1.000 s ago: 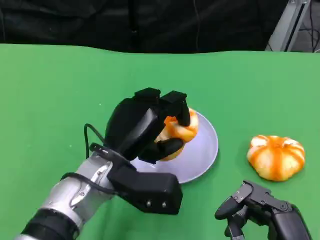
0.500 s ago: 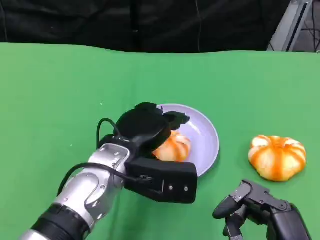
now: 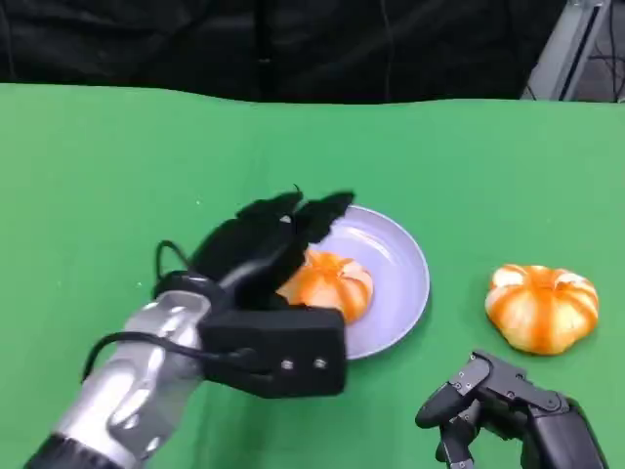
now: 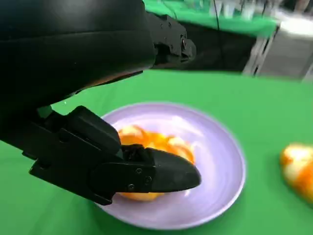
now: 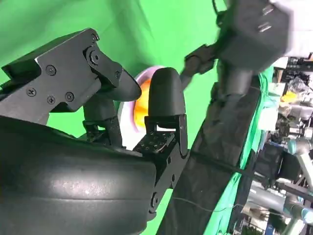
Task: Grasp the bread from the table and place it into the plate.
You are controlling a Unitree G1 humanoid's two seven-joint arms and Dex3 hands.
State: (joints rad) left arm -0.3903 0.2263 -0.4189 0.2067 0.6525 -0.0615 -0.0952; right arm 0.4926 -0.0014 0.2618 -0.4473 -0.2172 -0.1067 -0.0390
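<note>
The head view looks down at the green table (image 3: 107,166) from above. The left wrist view sits close behind its fingers (image 4: 166,174), low over the plate (image 4: 222,166). The right wrist view, turned sideways, shares that plate.

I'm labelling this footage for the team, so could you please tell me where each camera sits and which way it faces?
Head view: high on the robot, looking down at the green table; the left hand hovers over the bread on the plate, the right hand is low near a second bread.
Left wrist view: behind the left hand, facing the plate and bread.
Right wrist view: behind the right hand, turned sideways, facing the plate and left arm.
Shared: all three show the plate and its bread.
</note>
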